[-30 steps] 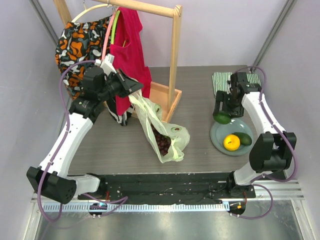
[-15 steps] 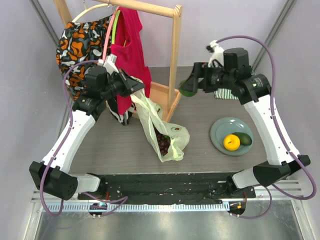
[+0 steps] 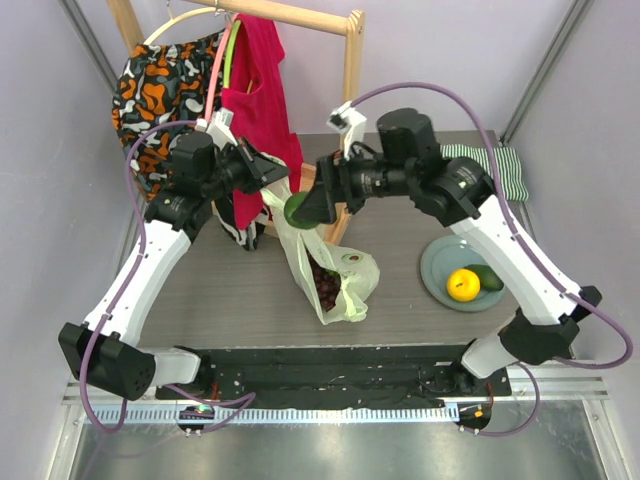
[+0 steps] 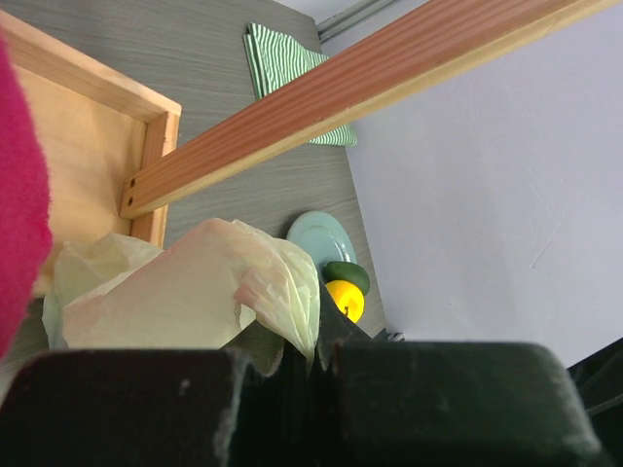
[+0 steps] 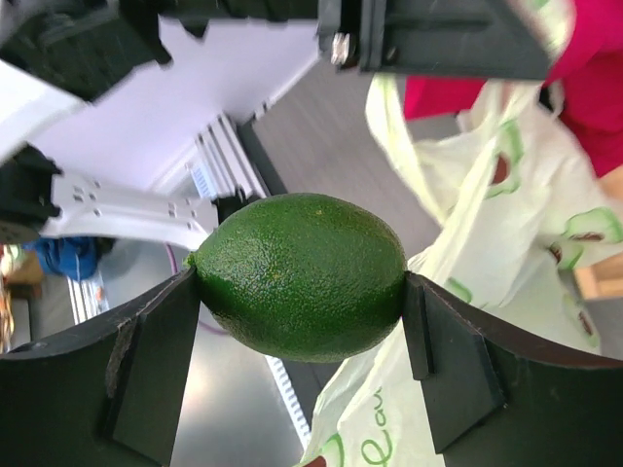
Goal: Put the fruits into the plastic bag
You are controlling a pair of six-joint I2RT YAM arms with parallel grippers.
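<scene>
My left gripper (image 3: 268, 172) is shut on the top edge of the pale-green plastic bag (image 3: 335, 268), holding it up off the table; in the left wrist view the film (image 4: 195, 292) bunches at the shut jaws. Dark grapes (image 3: 322, 285) lie inside the bag. Just above the bag's raised mouth, my right gripper (image 3: 305, 208) is shut on a green lime (image 5: 302, 275), pinched between both pads (image 5: 161, 360), with the bag (image 5: 487, 321) close behind it. On the grey plate (image 3: 438, 262) sit a yellow-orange citrus (image 3: 463, 284) and a green avocado (image 3: 489, 278).
A wooden clothes rack (image 3: 350, 100) with a red garment (image 3: 258, 90) and a patterned cloth (image 3: 160, 80) stands behind the bag. Its wooden base tray (image 3: 322, 190) lies under the right gripper. A green-and-white striped cloth (image 3: 500, 160) lies at the back right.
My right arm lifted the lime from beside the plate and swung it left across the rack post to just above the bag's mouth. The left arm and bag have stayed put.
</scene>
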